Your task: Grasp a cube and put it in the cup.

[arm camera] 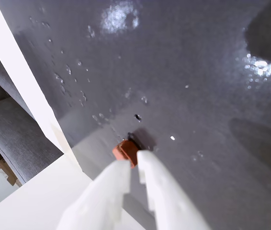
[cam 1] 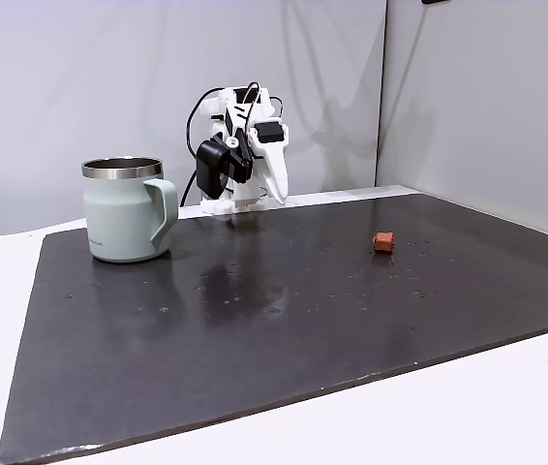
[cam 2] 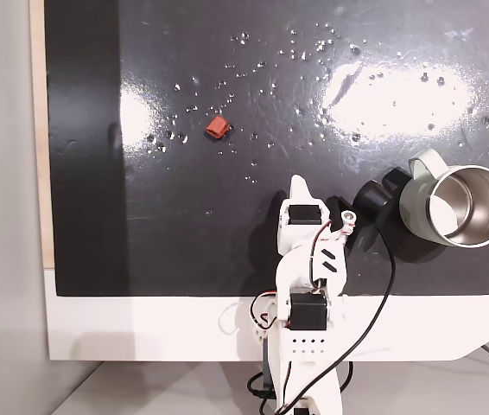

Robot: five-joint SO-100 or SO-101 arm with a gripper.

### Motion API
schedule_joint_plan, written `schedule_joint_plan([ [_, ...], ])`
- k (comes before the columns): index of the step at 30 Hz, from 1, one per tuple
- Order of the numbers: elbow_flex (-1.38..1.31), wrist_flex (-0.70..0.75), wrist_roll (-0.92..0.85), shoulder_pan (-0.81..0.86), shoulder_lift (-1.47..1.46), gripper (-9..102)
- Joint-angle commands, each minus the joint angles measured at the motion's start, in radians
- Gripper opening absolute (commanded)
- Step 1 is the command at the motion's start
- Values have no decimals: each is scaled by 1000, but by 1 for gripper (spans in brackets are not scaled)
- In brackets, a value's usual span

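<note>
- I see the cube (cam 1: 383, 241) sitting by itself on the dark mat (cam 1: 284, 320) in a fixed view. It is small and reddish-brown. Nothing touches it.
- In a fixed view from above, the cube (cam 2: 217, 127) lies up and to the left of the arm (cam 2: 307, 285). It is well apart from the arm.
- The cup (cam 1: 127, 209) stands upright on the mat, on the left side of a fixed view. It is pale green with a shiny steel rim. Its handle points to the right there.
- From above, the cup (cam 2: 417, 197) is on the right side, and I can look down into its steel inside. The cube and the cup are far apart, with the arm between them.
- The arm is folded up at the back edge of the mat, near the cup.
- In the wrist view, the pincer (arm camera: 132, 165) shows two white fingers (arm camera: 104, 191) with a thin gap between them. They hold nothing.
- In the wrist view, the cube (arm camera: 127, 150) peeks out just past the fingertips. It is down on the mat, far below them, not between them.
- The mat is wet-looking, with little drops and bright spots of light on it.
- The mat lies on a white bench (cam 1: 468, 417).
</note>
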Motion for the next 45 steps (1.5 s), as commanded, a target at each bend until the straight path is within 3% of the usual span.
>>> schedule_joint_plan([
  [1,-5,-29,8,-8,9,0],
  [9,-23,-40,-23,3,9,0],
  [17,-236,83,-46,-28,-15,0],
  [34,-948,141,-34,-124,-816,0],
  [45,-1117,221,-17,-201,-1101,0],
])
